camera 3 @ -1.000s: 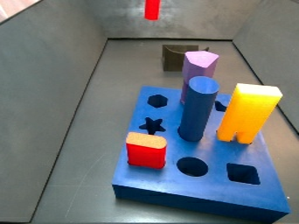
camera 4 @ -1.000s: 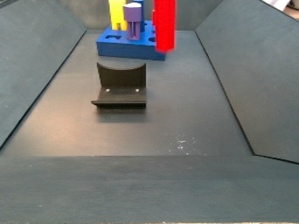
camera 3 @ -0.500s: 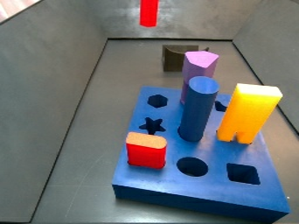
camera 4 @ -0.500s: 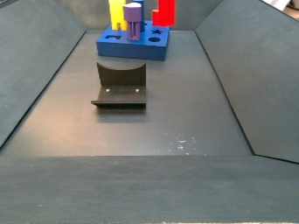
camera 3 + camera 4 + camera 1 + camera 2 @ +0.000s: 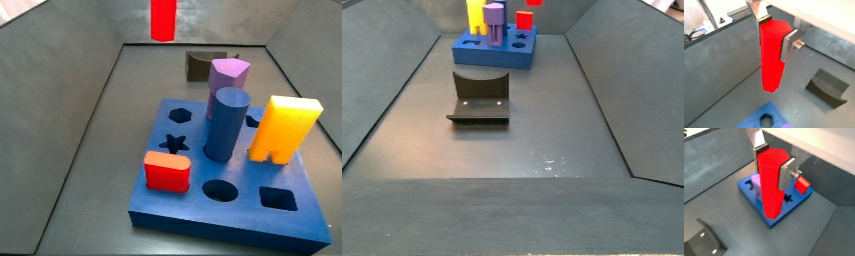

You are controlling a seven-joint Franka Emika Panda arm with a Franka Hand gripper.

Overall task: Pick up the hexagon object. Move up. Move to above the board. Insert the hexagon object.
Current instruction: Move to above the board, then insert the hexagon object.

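My gripper (image 5: 774,30) is shut on the hexagon object (image 5: 772,55), a tall slim bright red post hanging straight down between the silver fingers (image 5: 789,44). It shows the same way in both wrist views (image 5: 771,183). In a wrist view the blue board (image 5: 751,192) lies below the post's lower end. In a side view the post (image 5: 162,18) hangs high at the top edge, behind the board (image 5: 227,205); the gripper is out of frame there. In a side view only its tip (image 5: 531,3) shows above the board (image 5: 489,52).
On the board stand a short red block with tan top (image 5: 167,172), a blue cylinder (image 5: 227,122), a yellow arch piece (image 5: 285,128) and a purple prism (image 5: 229,72). The fixture (image 5: 478,97) stands on the floor beside the board. Grey walls slope in on both sides.
The gripper has carried the red post away from the fixture side toward the board; it looks smaller in one side view and has shifted slightly left in the other.
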